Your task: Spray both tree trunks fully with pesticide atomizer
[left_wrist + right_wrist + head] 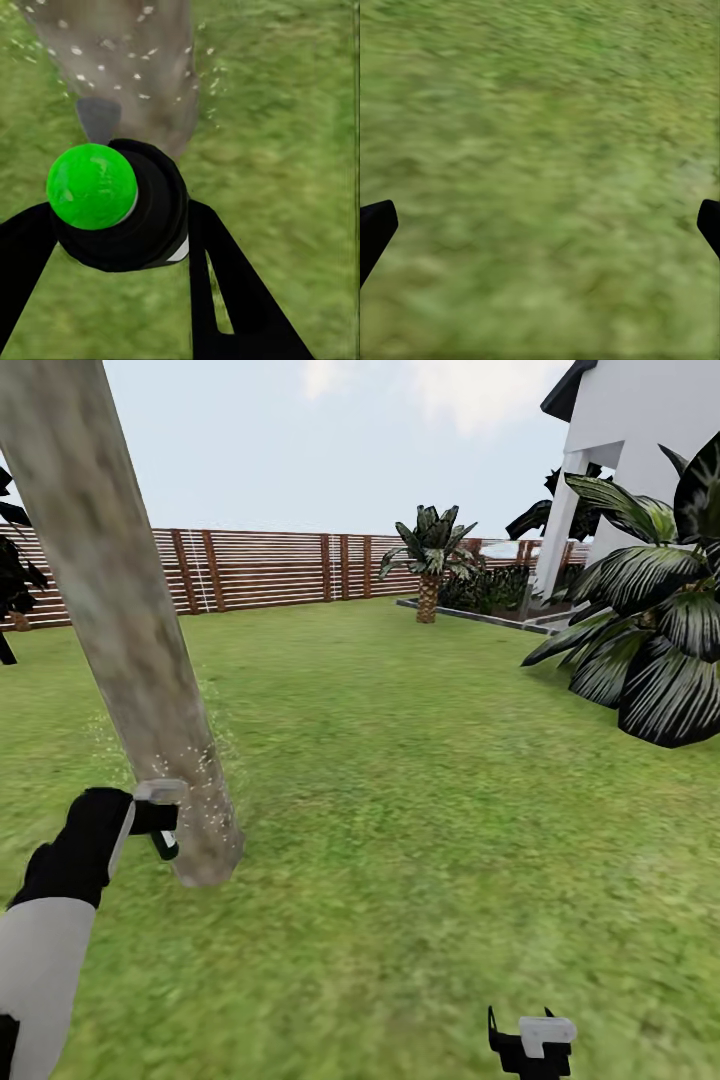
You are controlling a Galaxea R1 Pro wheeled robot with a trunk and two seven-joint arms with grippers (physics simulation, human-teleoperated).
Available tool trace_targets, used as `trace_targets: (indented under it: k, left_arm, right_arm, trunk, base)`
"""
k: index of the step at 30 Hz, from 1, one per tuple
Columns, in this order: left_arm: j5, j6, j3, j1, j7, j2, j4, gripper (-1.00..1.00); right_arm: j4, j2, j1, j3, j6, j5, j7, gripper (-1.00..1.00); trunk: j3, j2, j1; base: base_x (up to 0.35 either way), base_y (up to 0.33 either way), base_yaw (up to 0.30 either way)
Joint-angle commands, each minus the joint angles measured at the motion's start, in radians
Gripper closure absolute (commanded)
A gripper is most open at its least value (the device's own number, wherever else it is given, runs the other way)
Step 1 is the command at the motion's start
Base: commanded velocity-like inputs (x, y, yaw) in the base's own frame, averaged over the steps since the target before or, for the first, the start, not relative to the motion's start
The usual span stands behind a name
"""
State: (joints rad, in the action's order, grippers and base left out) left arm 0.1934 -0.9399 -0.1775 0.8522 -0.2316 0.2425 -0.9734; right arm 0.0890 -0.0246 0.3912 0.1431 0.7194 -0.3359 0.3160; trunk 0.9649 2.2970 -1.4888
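In the garden, the left gripper (pixel 160 822) pinches the pesticide atomizer (pixel 116 204), its green cap toward the wrist camera and its nozzle aimed at the base of a leaning tree trunk (pixel 120 620). White pesticide specks (pixel 205 780) dot the lower bark and drift over the grass (pixel 420 810) beside it. The right gripper (pixel 532 1045) hangs spread and empty above the lawn. Spraying of this tree looks under way; coverage probably needs carrying higher up the trunk

Tree trunk (pixel 120 610) mottled, matt, rough-looking; atomizer (pixel 124 206) glossy black plastic; fence (pixel 260 568) slatted brown wood.
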Motion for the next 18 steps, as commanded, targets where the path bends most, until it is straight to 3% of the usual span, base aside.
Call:
trace_targets:
  k: [1,5,6,8,9,10,12,18]
  left_arm:
    - [0.008,-0.009,0.002,0.022,0.001,-0.006,0.001,1.00]
    - [0.015,-0.052,0.000,0.057,0.002,0.001,0.001,1.00]
    - [0.017,-0.051,-0.003,0.053,0.003,0.019,0.003,1.00]
    - [0.016,-0.047,-0.006,0.045,0.000,0.083,0.007,1.00]
    - [0.015,-0.046,-0.006,0.042,-0.002,0.128,0.014,1.00]
    - [0.016,-0.045,-0.004,0.040,-0.002,0.141,0.012,1.00]
    - [0.013,-0.044,0.001,0.022,-0.003,0.152,0.008,1.00]
    - [0.004,-0.041,0.001,0.019,-0.005,0.139,0.019,1.00]
  right_arm:
    - [0.000,0.000,0.000,0.000,0.000,0.000,0.000,-1.00]
    - [0.000,-0.001,0.000,0.000,0.000,0.000,0.000,-1.00]
    - [0.000,-0.001,0.000,0.000,0.000,0.000,0.000,-1.00]
    - [0.000,0.000,0.000,0.000,0.000,0.000,0.000,-1.00]
    - [0.000,0.000,0.000,0.000,0.000,0.000,0.000,-1.00]
    - [0.000,-0.001,0.000,0.000,0.000,0.000,0.000,-1.00]
    - [0.000,0.000,0.000,0.000,0.000,0.000,0.000,-1.00]
    - [0.000,0.000,0.000,0.000,0.000,0.000,0.000,-1.00]
  trunk:
    - [0.000,0.000,0.000]
    - [0.000,0.000,0.000]
    - [0.000,0.000,0.000]
    - [0.000,0.000,0.000]
    - [0.000,0.000,0.000]
    - [0.000,0.000,0.000]
    - [0.000,0.000,0.000]
    - [0.000,0.000,0.000]
  base:
    - [0.000,0.000,0.000]
    - [0.000,0.000,0.000]
    - [0.000,0.000,0.000]
    - [0.000,0.000,0.000]
    - [0.000,0.000,0.000]
    - [0.000,0.000,0.000]
    - [0.132,0.043,0.000]
    - [0.280,0.208,0.000]
